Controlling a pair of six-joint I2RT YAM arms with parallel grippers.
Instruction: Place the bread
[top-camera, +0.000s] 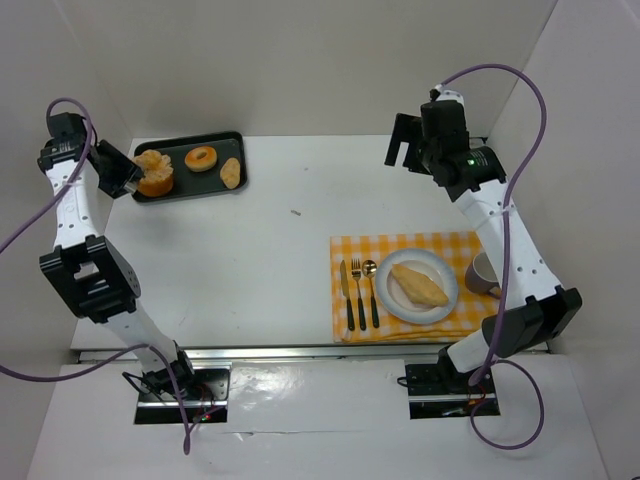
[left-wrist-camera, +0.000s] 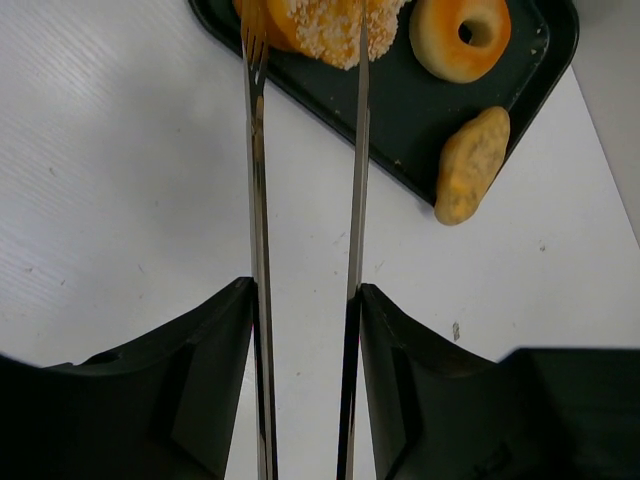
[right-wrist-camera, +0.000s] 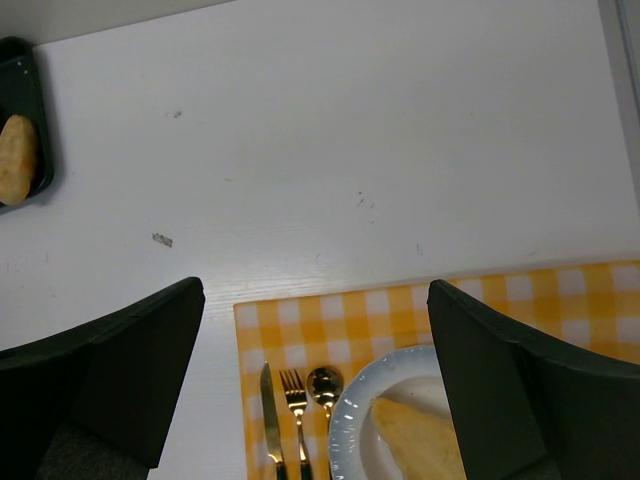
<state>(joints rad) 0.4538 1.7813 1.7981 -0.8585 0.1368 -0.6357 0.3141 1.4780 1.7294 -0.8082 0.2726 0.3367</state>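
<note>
As the left end effector (left-wrist-camera: 305, 300) clamps tongs (left-wrist-camera: 258, 200), these apparently straddle the bread (left-wrist-camera: 330, 25). Right end effector (right-wrist-camera: 315, 300) gapes, empty.

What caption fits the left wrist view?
Tongs held in the left gripper straddle a sugar-coated bun on the dark tray, beside a ring doughnut and an oval roll.

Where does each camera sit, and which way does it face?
Top external: above and behind, looking down on the table; both arms show.
Left wrist: low near the tray, looking along tongs to sugared bread; left fingers show.
Right wrist: raised, looking down at the placemat; right fingers show.
Both wrist views share the oval bread.
</note>
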